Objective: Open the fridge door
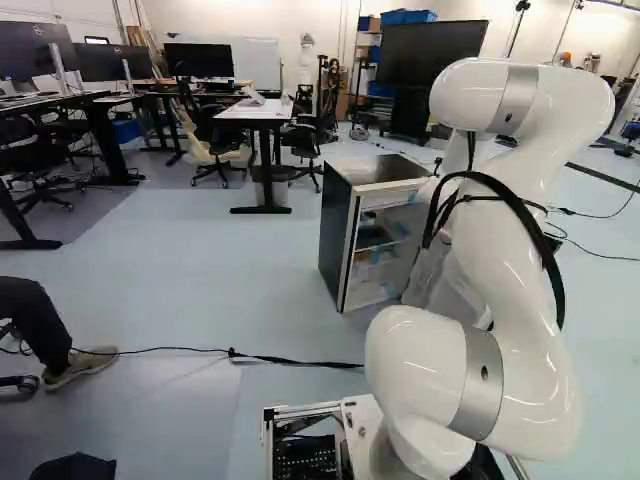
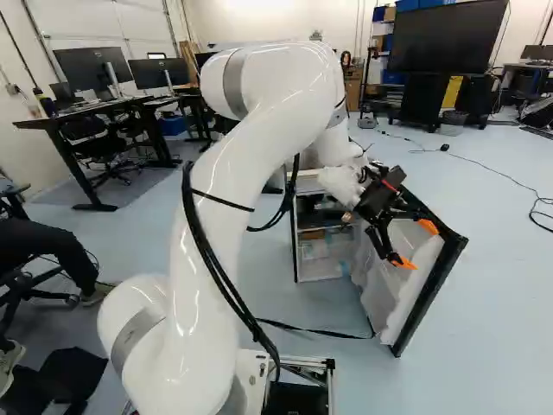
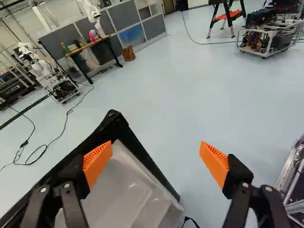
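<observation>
Near upper edge of fridge door (image 2: 393,294): end effector (image 2: 416,245), fingers spread wide. Wrist view: one orange pad (image 3: 97,161) overlaps white door liner (image 3: 130,187) beside dark frame (image 3: 147,164); contact cannot be determined. Opposite pad appears over floor (image 3: 175,95). Fridge door stands swung open from cabinet (image 1: 335,235), interior shelves (image 1: 375,238) exposed. Cabinet upright on floor, ahead of base; door at right of cabinet in right base view. Black cable (image 1: 290,358) runs across floor. Farther out, wrist view: another robot (image 3: 52,78) near wooden-topped desk (image 3: 88,45).
</observation>
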Robot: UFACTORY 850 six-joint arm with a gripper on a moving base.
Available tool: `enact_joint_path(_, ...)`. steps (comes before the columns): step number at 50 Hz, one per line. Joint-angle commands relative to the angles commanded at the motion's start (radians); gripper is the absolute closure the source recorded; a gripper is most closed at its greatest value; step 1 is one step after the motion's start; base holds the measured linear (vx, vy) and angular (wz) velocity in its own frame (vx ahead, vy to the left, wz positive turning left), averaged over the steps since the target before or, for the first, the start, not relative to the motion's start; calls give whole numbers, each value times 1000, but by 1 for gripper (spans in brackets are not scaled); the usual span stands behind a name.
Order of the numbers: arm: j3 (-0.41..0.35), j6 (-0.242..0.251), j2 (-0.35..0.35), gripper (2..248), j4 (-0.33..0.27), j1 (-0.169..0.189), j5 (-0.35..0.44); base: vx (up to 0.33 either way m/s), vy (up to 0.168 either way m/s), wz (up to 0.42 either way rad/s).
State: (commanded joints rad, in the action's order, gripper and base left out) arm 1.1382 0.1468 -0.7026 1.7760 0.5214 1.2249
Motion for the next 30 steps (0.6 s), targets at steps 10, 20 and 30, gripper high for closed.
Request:
enact_joint_path(10,-68,0,36,3,-43,-26,0,0,0,0)
enact_joint_path(20,-135,0,73,3,-90,-54,0,0,0,0)
enact_joint_path(30,-201,0,110,3,-138,-84,0,0,0,0)
